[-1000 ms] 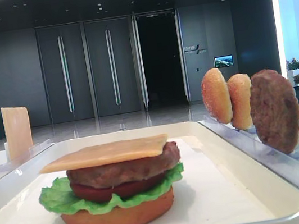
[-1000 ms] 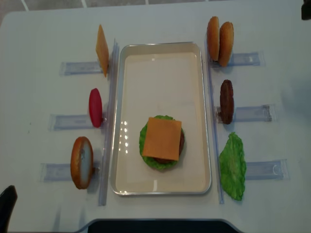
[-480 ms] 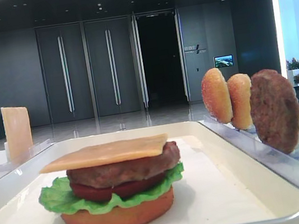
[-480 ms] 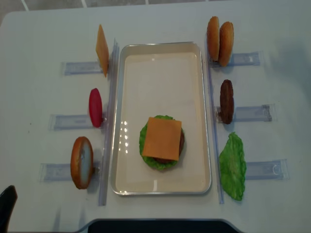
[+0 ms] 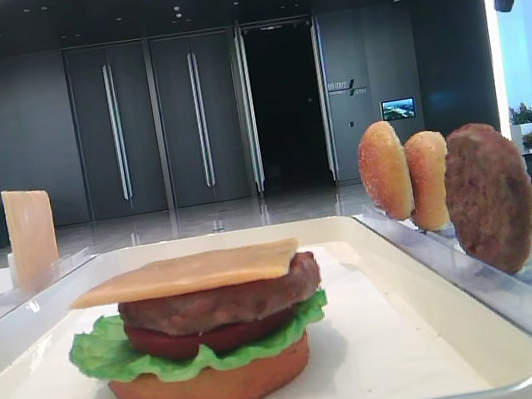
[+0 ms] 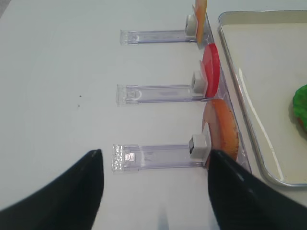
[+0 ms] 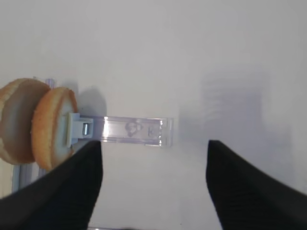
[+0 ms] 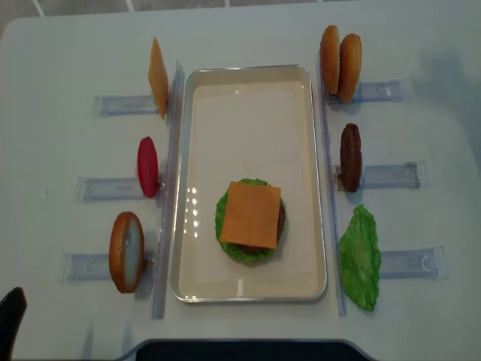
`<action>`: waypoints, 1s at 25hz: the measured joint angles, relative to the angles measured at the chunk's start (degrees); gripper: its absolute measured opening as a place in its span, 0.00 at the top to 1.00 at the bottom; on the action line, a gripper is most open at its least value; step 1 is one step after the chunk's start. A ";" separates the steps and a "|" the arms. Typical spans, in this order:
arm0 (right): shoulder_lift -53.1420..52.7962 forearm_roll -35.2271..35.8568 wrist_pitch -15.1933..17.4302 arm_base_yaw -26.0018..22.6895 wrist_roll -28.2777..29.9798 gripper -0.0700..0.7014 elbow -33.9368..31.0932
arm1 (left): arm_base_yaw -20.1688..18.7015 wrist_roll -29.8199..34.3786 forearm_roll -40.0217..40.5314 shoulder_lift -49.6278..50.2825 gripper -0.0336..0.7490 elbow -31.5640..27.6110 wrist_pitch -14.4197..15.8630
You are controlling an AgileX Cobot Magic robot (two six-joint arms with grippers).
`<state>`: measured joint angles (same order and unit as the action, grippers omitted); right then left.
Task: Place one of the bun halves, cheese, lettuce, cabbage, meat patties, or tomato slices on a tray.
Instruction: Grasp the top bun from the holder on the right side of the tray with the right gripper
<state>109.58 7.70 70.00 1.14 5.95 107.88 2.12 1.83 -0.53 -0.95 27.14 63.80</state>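
Bare tabletop (image 7: 230,62) under my wide-spread right claw (image 7: 153,184), two upright buns (image 7: 36,127) and their clear rack (image 7: 134,132) just left, stacked burger (image 8: 250,221) filling the tray's (image 8: 248,105) near end, far end bare

No text, label, brand or number can be read anywhere; the small sign on the dark wall (image 5: 345,89) behind the table is too blurred to make out; the embossed mark on the clear plastic rack (image 7: 133,128) under the right wrist camera is illegible.
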 joint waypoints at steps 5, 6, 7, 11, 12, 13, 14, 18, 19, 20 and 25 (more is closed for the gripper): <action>0.00 0.00 0.00 0.69 -5.51 0.30 0.00 | 0.00 0.02 0.00 0.00 0.30 0.00 0.00; 0.00 -0.08 0.00 1.35 -6.43 0.30 0.00 | 0.00 0.06 0.00 0.00 0.30 0.00 0.00; 0.00 -0.07 0.00 2.04 -7.13 0.30 0.00 | 0.00 0.06 0.00 0.00 0.30 0.00 0.00; 0.00 0.47 0.00 5.98 -10.46 0.30 0.00 | 0.00 0.08 0.00 0.00 0.30 0.00 0.00; 0.00 0.77 0.00 7.03 -11.31 0.30 0.00 | 0.00 0.13 0.00 0.00 0.30 0.00 0.00; 0.00 1.15 0.00 8.12 -11.96 0.30 0.00 | 0.00 0.13 0.00 0.00 0.30 0.00 0.00; 0.00 1.73 0.00 9.04 -12.48 0.30 0.00 | 0.00 0.13 0.00 0.00 0.30 0.00 0.00; 0.00 2.58 -0.89 13.40 -14.26 0.30 0.00 | 0.00 0.20 0.00 0.00 0.30 0.00 0.00; 0.00 2.58 -1.48 14.45 -14.47 0.30 0.00 | 0.00 0.20 0.00 0.00 0.30 0.00 0.00; 0.00 2.65 -2.07 15.39 -14.75 0.30 0.00 | 0.00 0.20 0.00 0.00 0.30 0.00 0.00; 0.11 2.65 -5.49 18.20 -15.45 0.30 0.00 | 0.00 0.22 0.00 0.00 0.30 0.00 0.00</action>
<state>109.69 10.35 64.51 19.34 -9.49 107.88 2.12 2.05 -0.53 -0.95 27.14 63.80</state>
